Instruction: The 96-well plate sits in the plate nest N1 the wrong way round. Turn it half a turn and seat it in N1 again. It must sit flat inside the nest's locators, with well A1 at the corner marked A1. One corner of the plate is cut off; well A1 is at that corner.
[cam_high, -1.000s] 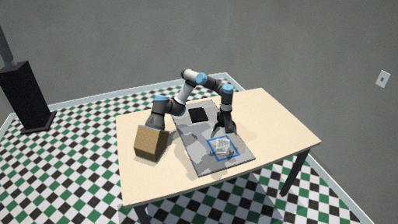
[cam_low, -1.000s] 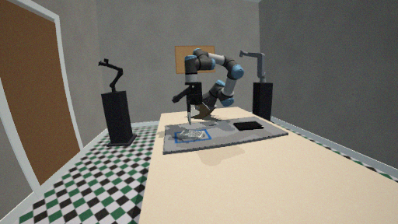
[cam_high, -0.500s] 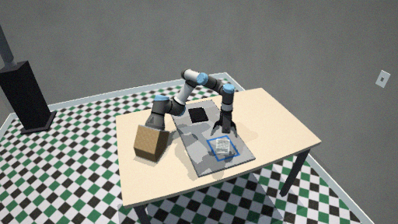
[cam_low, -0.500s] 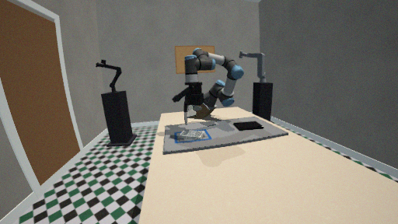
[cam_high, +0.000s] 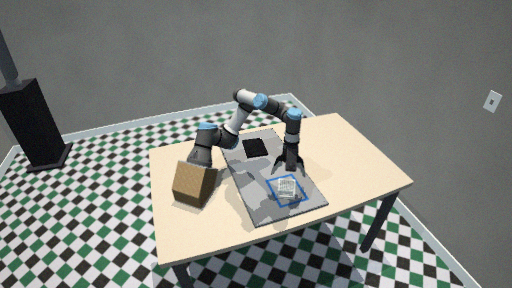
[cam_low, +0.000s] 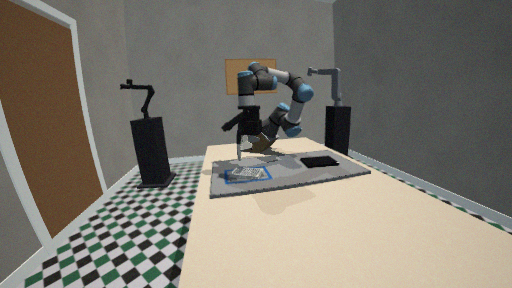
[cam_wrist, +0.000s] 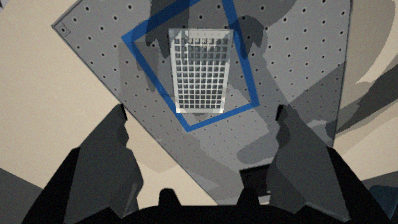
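Observation:
The clear 96-well plate lies inside the blue-framed nest N1 on the grey perforated board. It lies skewed to the blue frame, not lined up with its sides. I cannot make out the cut corner. The plate also shows in the top view and in the exterior view. My gripper is open and empty, well above the board and beside the nest; it also shows in the top view and in the exterior view.
The grey board lies on a beige table. A black square pad sits at the board's far end. A brown box stands by the arm's base. Black pedestals stand on the checkered floor.

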